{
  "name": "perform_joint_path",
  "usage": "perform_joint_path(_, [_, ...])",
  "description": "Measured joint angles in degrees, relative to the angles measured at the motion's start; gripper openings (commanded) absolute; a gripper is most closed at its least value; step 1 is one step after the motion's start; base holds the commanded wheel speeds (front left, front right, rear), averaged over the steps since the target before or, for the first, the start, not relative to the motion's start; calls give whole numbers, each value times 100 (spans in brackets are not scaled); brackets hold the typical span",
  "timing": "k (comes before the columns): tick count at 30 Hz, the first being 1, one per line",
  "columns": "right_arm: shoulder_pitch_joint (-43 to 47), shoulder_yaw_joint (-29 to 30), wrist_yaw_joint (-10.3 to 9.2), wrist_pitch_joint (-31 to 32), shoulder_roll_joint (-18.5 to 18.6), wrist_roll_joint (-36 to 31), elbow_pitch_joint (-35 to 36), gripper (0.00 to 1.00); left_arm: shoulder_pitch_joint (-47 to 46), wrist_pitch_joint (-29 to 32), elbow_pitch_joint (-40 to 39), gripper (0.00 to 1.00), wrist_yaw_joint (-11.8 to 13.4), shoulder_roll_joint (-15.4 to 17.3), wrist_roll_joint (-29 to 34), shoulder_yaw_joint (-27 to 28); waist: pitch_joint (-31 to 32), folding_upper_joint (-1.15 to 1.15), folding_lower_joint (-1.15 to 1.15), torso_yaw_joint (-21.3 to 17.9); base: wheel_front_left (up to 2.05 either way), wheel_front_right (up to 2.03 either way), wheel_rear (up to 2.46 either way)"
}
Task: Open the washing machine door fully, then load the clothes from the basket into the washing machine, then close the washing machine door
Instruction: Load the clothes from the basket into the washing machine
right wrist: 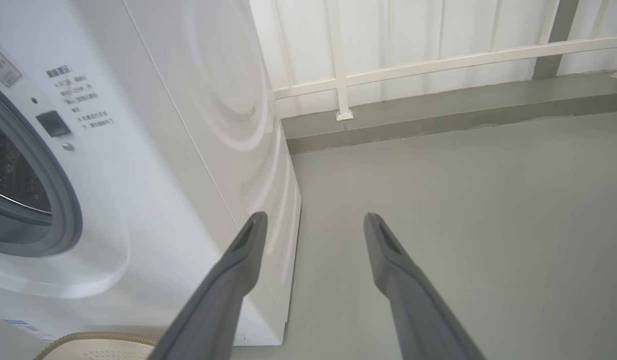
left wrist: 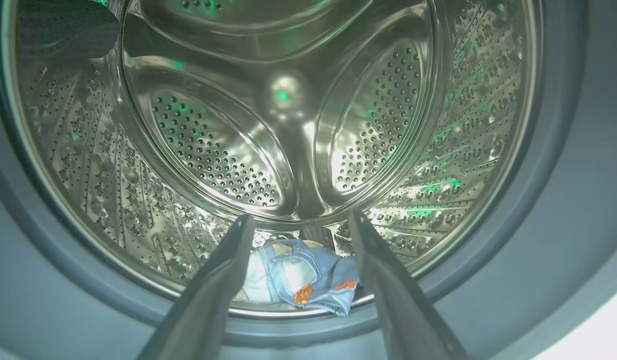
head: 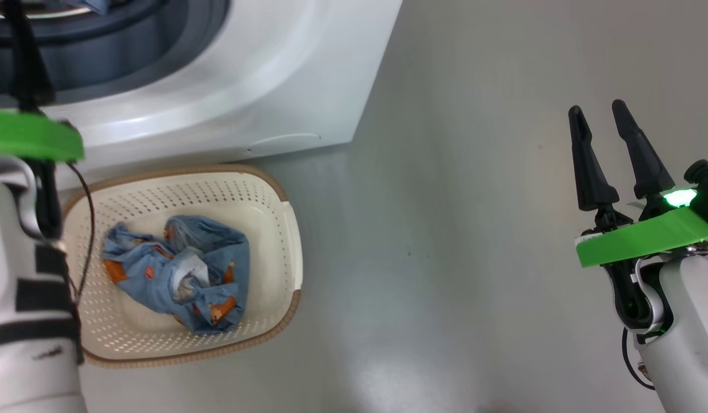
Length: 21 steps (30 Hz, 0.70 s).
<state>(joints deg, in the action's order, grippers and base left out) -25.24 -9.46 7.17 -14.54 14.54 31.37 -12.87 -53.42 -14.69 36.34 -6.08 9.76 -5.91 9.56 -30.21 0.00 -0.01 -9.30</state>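
The washing machine (head: pixel 262 74) stands at the top left, its opening uncovered; the washing machine door is out of view. My left arm (head: pixel 27 275) reaches up to that opening, dark fingers (head: pixel 27 63) pointing in. In the left wrist view my left gripper (left wrist: pixel 298 222) is open at the mouth of the steel drum (left wrist: pixel 288 125), nothing between its fingers. Just beyond them, on the drum's front lip, lie clothes: a blue piece with orange prints (left wrist: pixel 313 280) and a white cloth (left wrist: pixel 256 282). The basket (head: pixel 273 229) holds a crumpled blue garment (head: pixel 179 272). My right gripper (head: pixel 618 123) is open over bare floor.
The grey rubber gasket (left wrist: pixel 563 225) rings the drum. The basket sits against the machine's front base, its rim (right wrist: pixel 98 340) showing in the right wrist view. Grey floor (head: pixel 446 258) spreads to the right of the machine, with a white railing (right wrist: pixel 438 62) and a low kerb beyond.
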Motion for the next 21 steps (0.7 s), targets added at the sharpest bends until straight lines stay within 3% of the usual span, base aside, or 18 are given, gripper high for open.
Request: perform_joint_path(21, [801,-8,0,0,230,0,-196,100,2452,1,-1029,100,-129,-457,-5,-14,1240,0,0,415,0,0,0])
